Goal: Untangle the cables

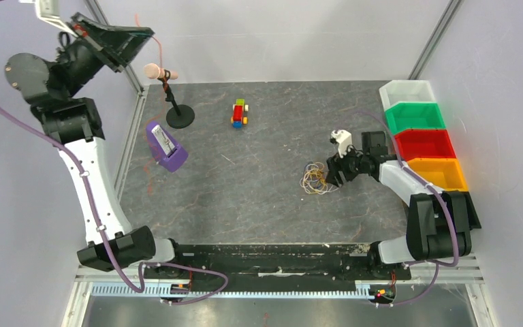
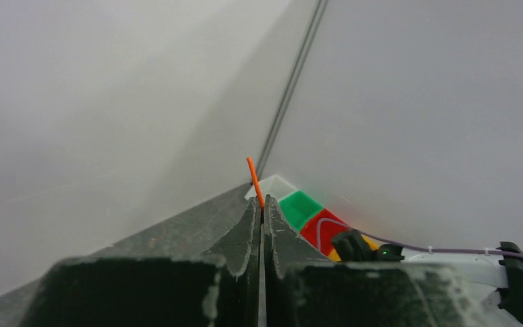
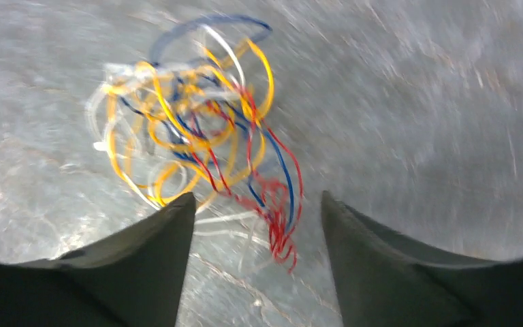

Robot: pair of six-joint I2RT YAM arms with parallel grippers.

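**While the left arm is high, the right gripper hangs over the cables**

As I see from the top camera, the cables (image 1: 315,179) lie in a small loose bunch on the right part of the dark table (image 1: 259,197), well apart from the toy car (image 1: 239,112). The right gripper (image 3: 257,204) is low at the right side of the bunch. Its jaws stand apart and hold nothing. In its wrist view, which is blurred, the red loops reach between the two fingers. The left gripper (image 2: 262,208) is lifted far up at the back left, above the microphone (image 1: 158,70). Its jaws are pressed together on one orange wire (image 2: 253,178), whose end sticks out past the tips.
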